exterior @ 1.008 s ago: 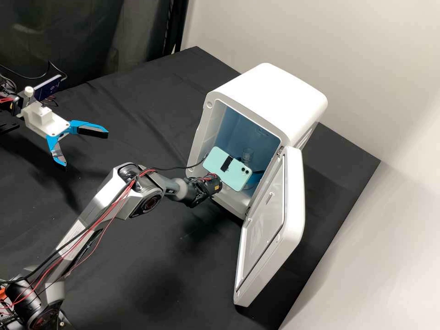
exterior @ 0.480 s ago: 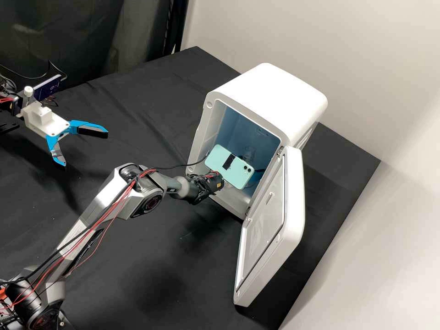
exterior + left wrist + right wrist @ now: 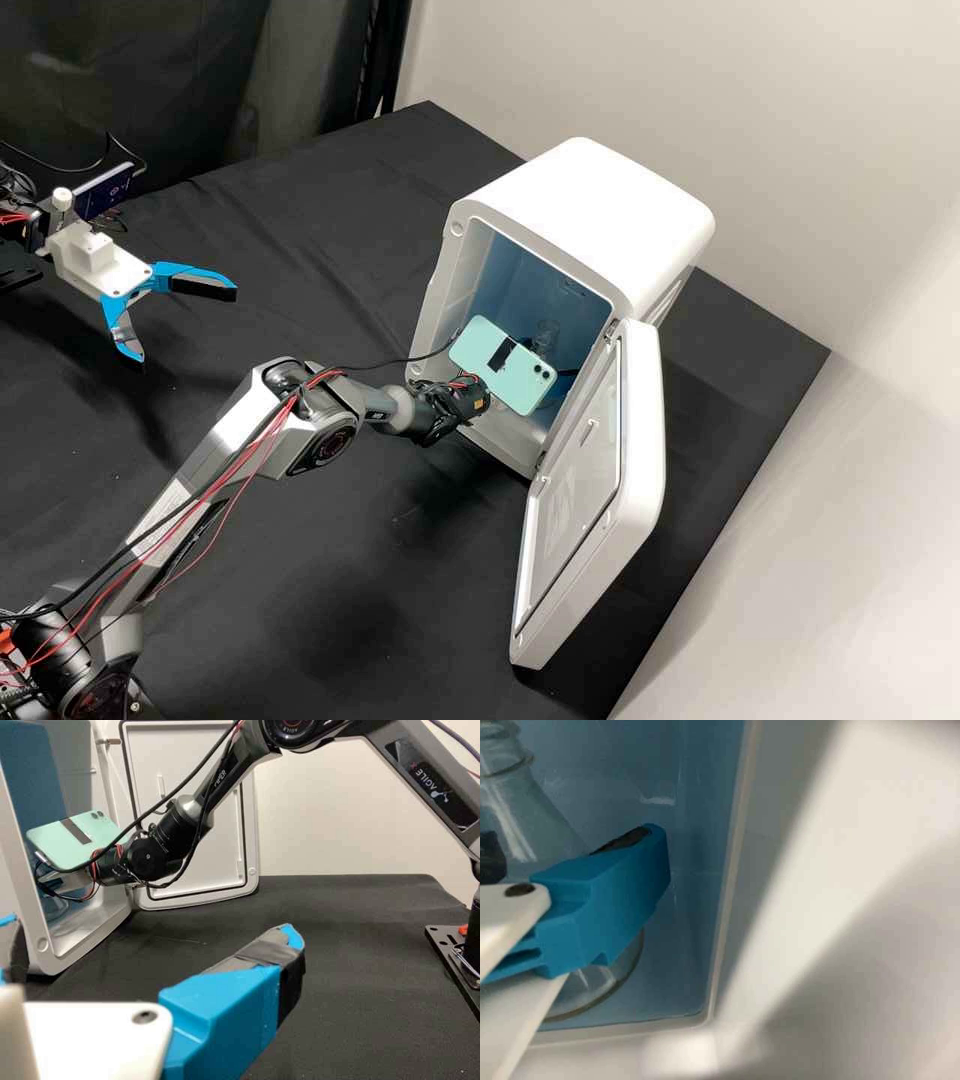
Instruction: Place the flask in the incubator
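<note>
The white incubator [image 3: 590,210] stands on the black bench with its door [image 3: 590,480] swung open and its blue inside showing. My right arm reaches into the chamber, its wrist carrying a mint-green phone [image 3: 500,365]. The clear glass flask [image 3: 545,333] stands upright inside, low near the chamber floor. In the right wrist view one blue finger [image 3: 600,900] lies against the flask's [image 3: 525,810] cone-shaped body, shut on it. My left gripper [image 3: 182,323] hangs open and empty over the bench far to the left of the incubator.
The open door stands at the incubator's near right side, close beside the right arm. A small dark device [image 3: 105,190] is mounted on the left arm's wrist. The right arm's forearm [image 3: 187,817] crosses the left wrist view in front of the incubator opening [image 3: 45,945].
The right wrist with the phone has pushed a little deeper and higher into the chamber. The left arm has stayed still.
</note>
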Controlling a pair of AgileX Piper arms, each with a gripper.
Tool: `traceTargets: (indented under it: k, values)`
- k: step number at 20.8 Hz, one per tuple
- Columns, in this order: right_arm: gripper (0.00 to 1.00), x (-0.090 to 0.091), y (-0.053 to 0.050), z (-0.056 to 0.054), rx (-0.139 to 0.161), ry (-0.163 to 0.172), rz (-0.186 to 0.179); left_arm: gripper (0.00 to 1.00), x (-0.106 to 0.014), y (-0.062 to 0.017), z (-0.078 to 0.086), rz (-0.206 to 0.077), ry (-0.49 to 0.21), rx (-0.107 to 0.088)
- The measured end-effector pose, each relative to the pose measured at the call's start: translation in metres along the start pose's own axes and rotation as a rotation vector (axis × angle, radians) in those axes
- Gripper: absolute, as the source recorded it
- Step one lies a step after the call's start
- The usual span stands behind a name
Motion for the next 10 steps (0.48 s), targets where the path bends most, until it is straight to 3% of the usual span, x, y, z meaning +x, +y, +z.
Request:
traceTargets:
  k: [10]
  values:
    - [0.00, 0.0002, -0.0005, 0.0005, 0.000, 0.002, 0.003, 1.00, 0.0000, 0.0000, 0.0000, 0.000, 0.000, 0.000]
